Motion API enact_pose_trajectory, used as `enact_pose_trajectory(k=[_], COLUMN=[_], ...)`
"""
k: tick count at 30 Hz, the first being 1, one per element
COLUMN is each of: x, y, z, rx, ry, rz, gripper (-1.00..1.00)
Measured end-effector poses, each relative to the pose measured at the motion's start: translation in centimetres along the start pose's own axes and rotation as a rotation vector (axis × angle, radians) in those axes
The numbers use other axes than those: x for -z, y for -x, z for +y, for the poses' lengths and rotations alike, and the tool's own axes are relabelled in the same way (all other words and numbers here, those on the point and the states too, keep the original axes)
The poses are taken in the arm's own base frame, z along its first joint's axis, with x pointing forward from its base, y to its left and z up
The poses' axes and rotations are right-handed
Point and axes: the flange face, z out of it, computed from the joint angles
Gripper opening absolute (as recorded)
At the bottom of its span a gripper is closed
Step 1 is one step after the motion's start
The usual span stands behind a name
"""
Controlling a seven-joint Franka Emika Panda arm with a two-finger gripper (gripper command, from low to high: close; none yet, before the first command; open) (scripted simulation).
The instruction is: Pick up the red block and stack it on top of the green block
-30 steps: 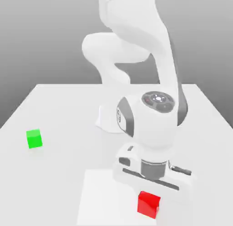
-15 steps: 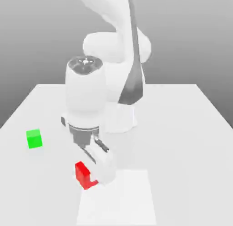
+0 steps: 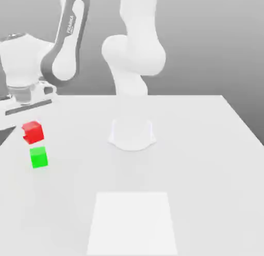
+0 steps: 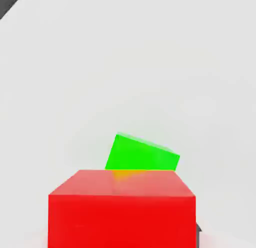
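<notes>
The red block (image 3: 32,132) hangs in the air at the exterior view's left, held under the white hand with my gripper (image 3: 31,128) shut on it. The green block (image 3: 38,157) sits on the white table just below it, a small gap between the two, with the red block slightly to the left of the green one. In the hand view the red block (image 4: 121,207) is close in front and the green block (image 4: 143,154) lies on the table beyond it, turned a little relative to it.
The arm's round base (image 3: 131,134) stands mid-table. A lighter square patch (image 3: 131,224) marks the table's near middle. The table's left edge (image 3: 6,139) runs close beside the two blocks.
The arm has swung from the near right of the table to the far left, carrying the red block with it and lifting it to just above the green block.
</notes>
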Motion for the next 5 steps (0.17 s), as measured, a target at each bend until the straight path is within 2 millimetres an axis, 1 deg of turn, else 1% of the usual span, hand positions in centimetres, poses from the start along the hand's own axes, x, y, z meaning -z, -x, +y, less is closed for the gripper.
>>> enact_pose_trajectory(k=[2, 3, 5], x=[-1.8, -2.5, -2.5], y=[-0.1, -0.2, -0.1], z=[0.1, 0.1, 0.1], rx=[-0.003, -0.004, -0.002], ry=[0.000, -0.001, -0.001], rz=[0.000, 0.001, 0.001], gripper=[-1.00, 1.00, 1.00])
